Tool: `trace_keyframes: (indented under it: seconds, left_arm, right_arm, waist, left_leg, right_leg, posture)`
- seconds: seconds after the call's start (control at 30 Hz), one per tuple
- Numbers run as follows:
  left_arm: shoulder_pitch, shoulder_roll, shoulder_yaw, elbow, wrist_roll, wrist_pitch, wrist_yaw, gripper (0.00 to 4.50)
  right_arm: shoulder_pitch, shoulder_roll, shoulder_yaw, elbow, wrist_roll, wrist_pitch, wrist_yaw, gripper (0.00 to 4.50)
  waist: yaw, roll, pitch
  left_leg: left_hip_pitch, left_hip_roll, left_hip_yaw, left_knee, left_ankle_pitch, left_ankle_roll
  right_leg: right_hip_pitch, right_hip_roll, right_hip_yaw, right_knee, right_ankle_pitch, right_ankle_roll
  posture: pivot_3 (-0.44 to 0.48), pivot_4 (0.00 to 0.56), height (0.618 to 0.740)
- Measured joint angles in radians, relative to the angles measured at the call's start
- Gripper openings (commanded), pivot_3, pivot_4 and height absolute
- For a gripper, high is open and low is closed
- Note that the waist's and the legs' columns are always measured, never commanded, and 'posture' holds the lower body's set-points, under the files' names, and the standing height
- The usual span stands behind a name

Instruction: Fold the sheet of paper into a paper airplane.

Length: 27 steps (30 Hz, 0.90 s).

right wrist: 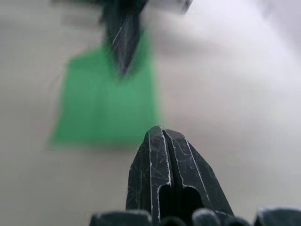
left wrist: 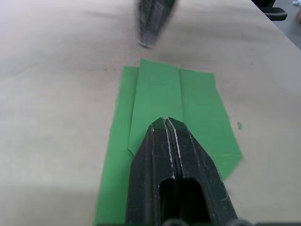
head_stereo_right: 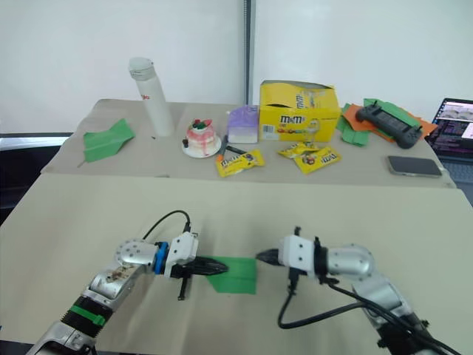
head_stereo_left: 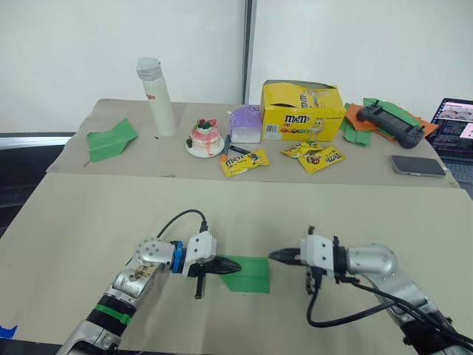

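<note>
Part-folded sheet of paper (head_stereo_left: 247, 273) lies flat on the bench (head_stereo_left: 89, 222) between my tools. Left tool (head_stereo_left: 222, 266) closed, pressing on it; right tool (head_stereo_left: 275, 256) closed, empty, just off its edge. Risk: sheet skids, crease goes crooked.

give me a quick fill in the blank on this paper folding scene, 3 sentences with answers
1. The left gripper rests its shut fingertips on the ____ sheet of paper.
2. The right gripper points at the sheet with its fingers ____.
3. The open M&M's box is ____ in colour.

Answers: green; shut; yellow
</note>
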Motion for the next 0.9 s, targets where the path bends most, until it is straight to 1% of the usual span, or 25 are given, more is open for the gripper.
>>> trace_keyframes:
  seconds: [0.07,0.17,0.43,0.73,0.83,0.9]
  left_arm:
    - [0.001,-0.006,-0.003,-0.008,0.000,0.000,0.006,0.00]
    - [0.003,-0.005,-0.003,-0.013,0.001,0.004,0.009,0.00]
    - [0.019,0.007,0.002,-0.034,0.001,0.026,0.016,0.00]
    - [0.020,0.010,0.001,-0.036,0.001,0.029,0.013,0.00]
    - [0.012,0.009,-0.002,-0.033,0.001,0.028,0.013,0.00]
    - [0.008,0.005,-0.007,-0.030,0.002,0.026,0.012,0.00]
  right_arm:
    - [0.000,0.016,0.036,-0.004,-0.005,0.021,0.010,0.02]
    - [0.003,0.023,0.101,0.017,-0.052,0.020,0.035,0.02]
    - [-0.039,0.084,0.161,0.101,-0.133,-0.100,0.055,0.02]
    - [-0.036,0.106,0.163,0.119,-0.137,-0.119,0.053,0.02]
    - [-0.001,0.091,0.150,0.120,-0.136,-0.140,0.039,0.02]
    - [0.042,0.054,0.123,0.113,-0.122,-0.167,0.034,0.02]
  waist:
    - [0.009,0.000,0.000]
    - [0.008,0.000,0.000]
    - [-0.003,0.000,0.000]
    - [-0.008,0.000,0.000]
    - [-0.003,0.000,0.000]
    - [0.002,0.000,0.000]
  left_leg:
    - [-0.003,0.000,0.000,0.000,0.000,0.000]
    - [-0.004,-0.001,0.001,0.001,0.000,0.000]
    - [-0.002,0.000,0.001,0.000,0.000,0.000]
    - [-0.002,0.000,0.001,0.000,0.000,0.000]
    - [-0.002,0.000,0.001,0.001,0.000,0.000]
    - [-0.002,-0.001,0.001,0.001,0.000,0.000]
  right_leg:
    - [-0.002,0.000,0.000,-0.001,0.000,0.000]
    - [-0.003,-0.001,0.001,-0.001,0.000,0.000]
    - [-0.002,0.001,0.000,0.000,0.000,0.000]
    - [-0.002,0.000,0.000,0.001,0.000,0.000]
    - [-0.002,0.000,0.000,0.000,0.000,0.000]
    - [-0.001,-0.001,0.000,-0.001,0.000,0.000]
  posture:
    - [0.000,0.150,0.740]
    - [0.000,0.150,0.740]
    - [0.000,0.150,0.740]
    - [0.000,0.150,0.740]
    - [0.000,0.150,0.740]
    - [0.000,0.150,0.740]
